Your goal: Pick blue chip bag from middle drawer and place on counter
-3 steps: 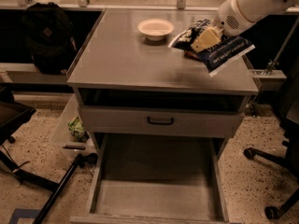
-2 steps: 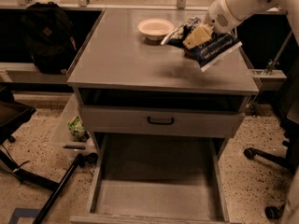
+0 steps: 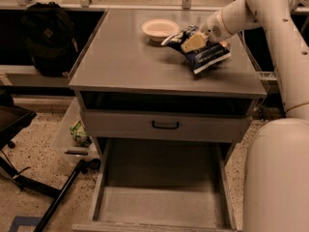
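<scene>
Since the earlier frames the gripper [image 3: 194, 41] has carried its load leftward over the cabinet, closer to the bowl. Its fingers are pinched onto the upper part of the crinkly dark-blue foil chip bag with white lettering [image 3: 211, 55], which hangs tilted, its lower end pointing right. The bag sits low over the right rear of the broad flat grey counter [image 3: 125, 64]; whether its underside touches the surface cannot be told. Just beside the bag's left corner stands a shallow pale round bowl [image 3: 160, 28]. Below the counter is a shut grey drawer front [image 3: 125, 125] with a black handle [image 3: 165, 125], and under that the wide grey metal middle drawer [image 3: 159, 204] is pulled out. A black backpack [image 3: 46, 37] leans at the left, and a small green packet [image 3: 78, 132] lies in a clear plastic bin beside the cabinet.
</scene>
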Motion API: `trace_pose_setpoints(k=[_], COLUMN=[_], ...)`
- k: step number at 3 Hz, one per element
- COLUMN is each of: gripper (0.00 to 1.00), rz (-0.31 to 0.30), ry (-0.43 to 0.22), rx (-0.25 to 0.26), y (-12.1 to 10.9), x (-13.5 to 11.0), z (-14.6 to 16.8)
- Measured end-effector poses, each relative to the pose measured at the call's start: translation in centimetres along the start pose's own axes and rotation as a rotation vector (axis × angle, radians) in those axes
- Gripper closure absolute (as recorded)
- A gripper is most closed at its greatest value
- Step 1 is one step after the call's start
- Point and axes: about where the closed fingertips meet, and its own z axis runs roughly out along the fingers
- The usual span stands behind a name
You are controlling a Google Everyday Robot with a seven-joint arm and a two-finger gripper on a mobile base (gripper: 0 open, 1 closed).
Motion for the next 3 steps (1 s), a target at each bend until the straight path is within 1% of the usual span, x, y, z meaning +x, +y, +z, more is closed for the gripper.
trace_pose_setpoints(k=[1, 2, 3], gripper=[1.0, 0.81, 0.58], rz=[0.0, 0.0, 0.0], ry=[0.0, 0.0, 0.0], rx=[0.0, 0.0, 0.0], y=[0.0, 0.0, 0.0], x=[0.0, 0.0, 0.0], z=[0.01, 0.01, 0.02])
